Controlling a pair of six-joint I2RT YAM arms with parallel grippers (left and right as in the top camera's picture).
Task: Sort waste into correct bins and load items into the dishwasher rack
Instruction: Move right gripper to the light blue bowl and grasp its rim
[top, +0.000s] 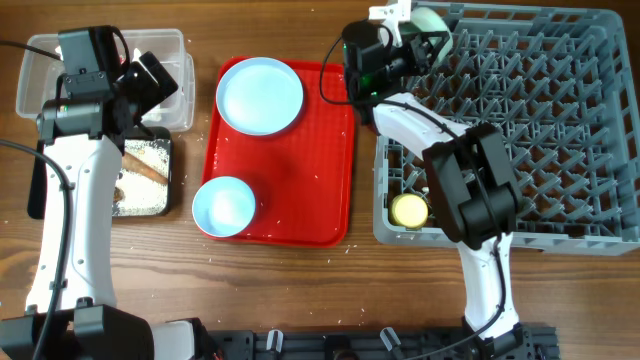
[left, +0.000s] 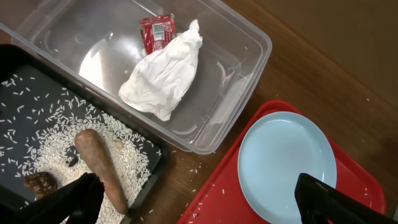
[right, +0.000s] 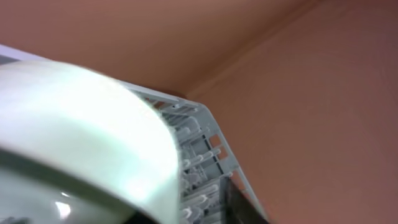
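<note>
- The left claw (left: 198, 190) is spread wide and holds nothing; 1 dark finger shows at each lower corner of its wrist view.
- Ahead of it and to its left sits the clear tub (left: 249, 50), holding the crumpled white paper (left: 163, 78) with the red wrapper (left: 157, 32) touching the paper's far end.
- Beside its left finger lies the black tray (left: 18, 68), strewn with rice (left: 56, 143). The brown stick (left: 99, 165) rests on the rice, and the small brown lump (left: 38, 183) is just left of the stick.
- Beside its right finger the pale blue plate (left: 287, 165) lies flat on the red tray (left: 211, 199).
- The right claw (top: 415, 35) is closed on the pale green bowl (top: 432, 24), tilted on edge over the far-left corner of the grey rack (top: 560, 120).
- Well behind this claw, the yellow cup (top: 408, 209) sits in the rack, beside the arm's elbow.
- The pale blue bowl (top: 223, 206) stands on the red tray, well apart from both claws.
</note>
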